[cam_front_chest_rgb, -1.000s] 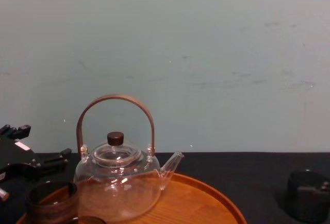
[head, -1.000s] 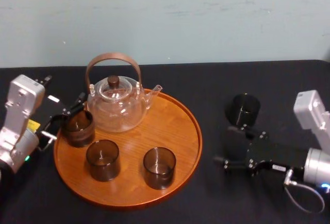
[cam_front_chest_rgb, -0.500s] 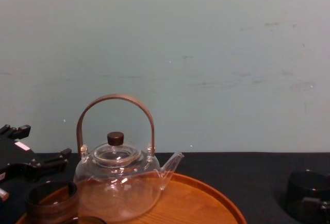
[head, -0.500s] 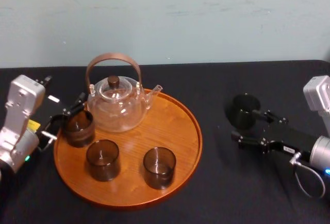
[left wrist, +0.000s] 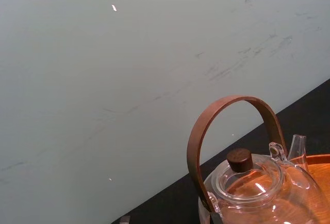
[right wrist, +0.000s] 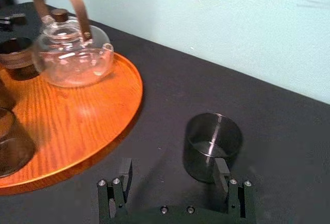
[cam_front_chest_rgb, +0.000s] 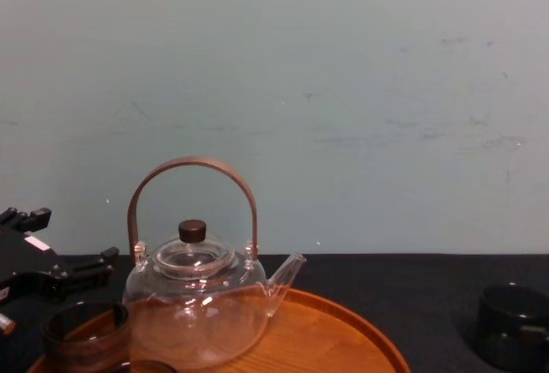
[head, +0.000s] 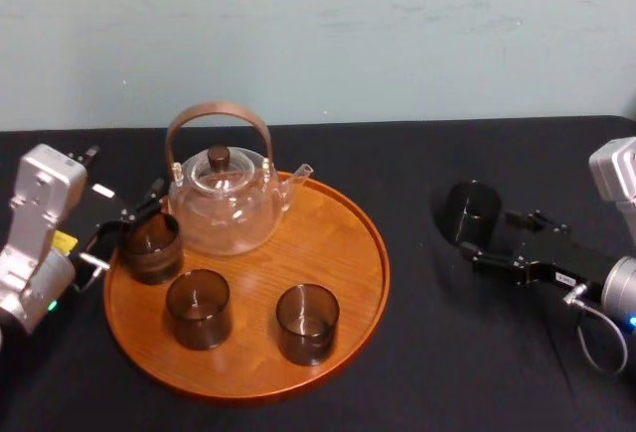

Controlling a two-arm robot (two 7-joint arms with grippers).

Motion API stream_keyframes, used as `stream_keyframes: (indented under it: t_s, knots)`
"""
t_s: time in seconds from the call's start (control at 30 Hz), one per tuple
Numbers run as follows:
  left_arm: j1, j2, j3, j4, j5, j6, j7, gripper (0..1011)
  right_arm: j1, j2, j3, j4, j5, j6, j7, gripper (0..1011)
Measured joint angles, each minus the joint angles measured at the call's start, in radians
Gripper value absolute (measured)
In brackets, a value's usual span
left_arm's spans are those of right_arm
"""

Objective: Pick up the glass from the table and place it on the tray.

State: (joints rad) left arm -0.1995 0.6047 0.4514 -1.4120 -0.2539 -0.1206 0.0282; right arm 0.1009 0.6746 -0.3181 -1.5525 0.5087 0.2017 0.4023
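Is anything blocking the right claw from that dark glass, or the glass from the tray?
Nothing visible. The right gripper, jaws open, sits just short of the glass; only black table lies between them, and between glass and tray. The tray's right side is free. The left gripper is at the tray's left edge.

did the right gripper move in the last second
Yes. In the head view the right gripper has slid forward and right, away from the tray, and its open jaws now sit right by the glass.
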Motion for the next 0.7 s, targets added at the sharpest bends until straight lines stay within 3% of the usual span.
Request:
stream_keyframes:
  t_s: [0.7]
  knots:
    - [0.0, 0.0, 0.0, 0.0, 0.0, 0.0, 0.0, 1001, 0.027, -0.056, 0.035, 0.073, -0.037, 0.051, -0.031, 1002]
